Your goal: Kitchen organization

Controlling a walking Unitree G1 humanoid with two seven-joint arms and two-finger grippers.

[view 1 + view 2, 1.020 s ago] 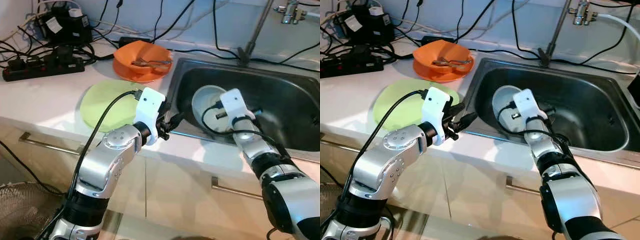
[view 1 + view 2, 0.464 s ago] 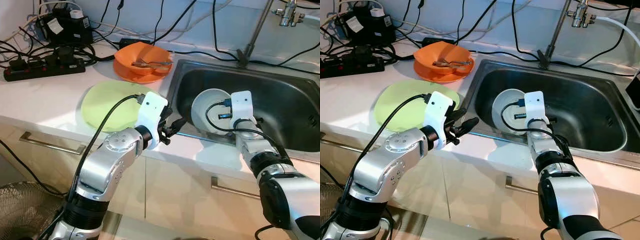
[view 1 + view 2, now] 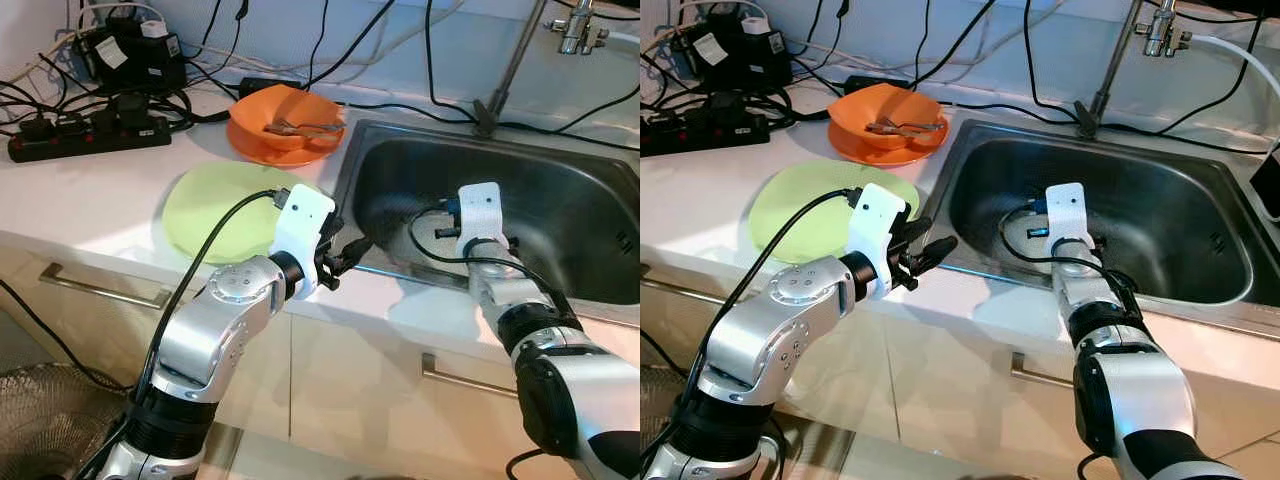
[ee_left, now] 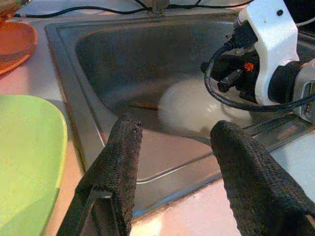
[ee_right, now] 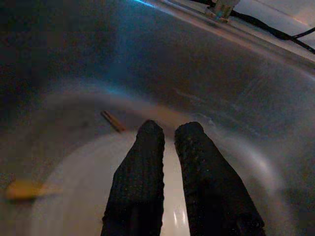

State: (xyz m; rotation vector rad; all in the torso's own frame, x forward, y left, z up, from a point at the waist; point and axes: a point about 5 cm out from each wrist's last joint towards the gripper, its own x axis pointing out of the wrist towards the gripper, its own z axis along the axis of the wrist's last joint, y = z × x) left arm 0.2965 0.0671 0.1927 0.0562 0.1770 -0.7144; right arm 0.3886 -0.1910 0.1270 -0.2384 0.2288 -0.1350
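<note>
Since the earlier frames, the white bowl [image 4: 192,108] had been lowered from its tilted, raised pose to the floor of the steel sink [image 3: 580,215], and the right arm had dropped with it. The right gripper [image 5: 170,140] was held down inside the basin directly over the bowl, its two black fingers [image 5: 142,177] drawn almost together with only a narrow slit between them; whether the bowl's rim was pinched could not be told. A small brown sliver [image 5: 113,121] and a yellowish scrap [image 5: 22,188] were seen on the sink floor just beside the bowl. The left gripper [image 4: 174,147] was kept at the sink's front edge, fingers spread wide apart and nothing held between them. On the white countertop [image 3: 80,190], a light green plate [image 3: 215,210] lay flat just beside the left wrist. Behind it, an orange bowl [image 3: 885,120] with cutlery [image 3: 902,125] inside was seen on an orange plate. Further along the countertop, a black power strip [image 3: 85,138] lay among tangled cables.
</note>
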